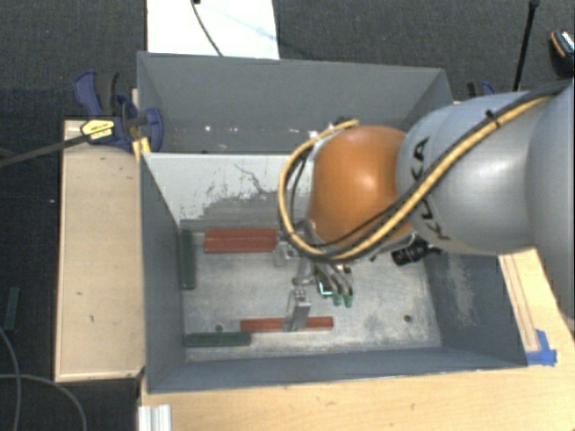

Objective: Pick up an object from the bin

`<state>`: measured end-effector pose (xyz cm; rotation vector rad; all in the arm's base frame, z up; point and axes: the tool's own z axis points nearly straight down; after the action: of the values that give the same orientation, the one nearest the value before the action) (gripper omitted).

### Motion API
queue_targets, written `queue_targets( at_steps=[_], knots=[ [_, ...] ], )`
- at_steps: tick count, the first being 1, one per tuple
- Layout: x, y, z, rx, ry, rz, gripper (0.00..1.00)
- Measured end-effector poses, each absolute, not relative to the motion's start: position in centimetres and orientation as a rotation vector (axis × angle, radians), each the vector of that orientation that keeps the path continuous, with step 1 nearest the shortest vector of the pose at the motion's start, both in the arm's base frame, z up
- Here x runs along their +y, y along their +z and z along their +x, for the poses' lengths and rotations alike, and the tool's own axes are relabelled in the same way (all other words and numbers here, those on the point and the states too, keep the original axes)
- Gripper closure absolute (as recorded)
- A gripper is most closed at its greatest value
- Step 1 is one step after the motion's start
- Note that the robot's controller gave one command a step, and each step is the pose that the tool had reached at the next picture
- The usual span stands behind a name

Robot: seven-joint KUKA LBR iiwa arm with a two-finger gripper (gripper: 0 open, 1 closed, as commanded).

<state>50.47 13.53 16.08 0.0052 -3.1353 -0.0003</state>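
My gripper hangs under the orange wrist cover in the middle of the bin, its lower end right at a long red bar lying flat near the front wall. I cannot tell whether it touches that bar. A dark green bar lies end to end with the red one, toward the front left corner. A second red bar lies flat to the gripper's upper left, its right end hidden behind the wrist.
Another dark green bar lies along the left wall. The arm and its orange cover hide the right rear part of the bin floor. Bare floor shows at the front right.
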Motion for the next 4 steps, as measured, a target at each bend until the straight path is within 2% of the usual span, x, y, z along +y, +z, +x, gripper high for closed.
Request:
queue_targets(
  at_steps=[1,2,3,4],
  knots=[
    [12.76,7.46,47.7,-3.136,0.0,-0.058,0.0],
    [12.81,7.82,47.91,-3.143,-0.003,-0.065,1.0],
    [12.82,7.82,47.93,-3.143,-0.003,-0.068,0.0],
    [12.82,7.82,47.91,-3.143,-0.003,-0.075,1.0]
  ],
)
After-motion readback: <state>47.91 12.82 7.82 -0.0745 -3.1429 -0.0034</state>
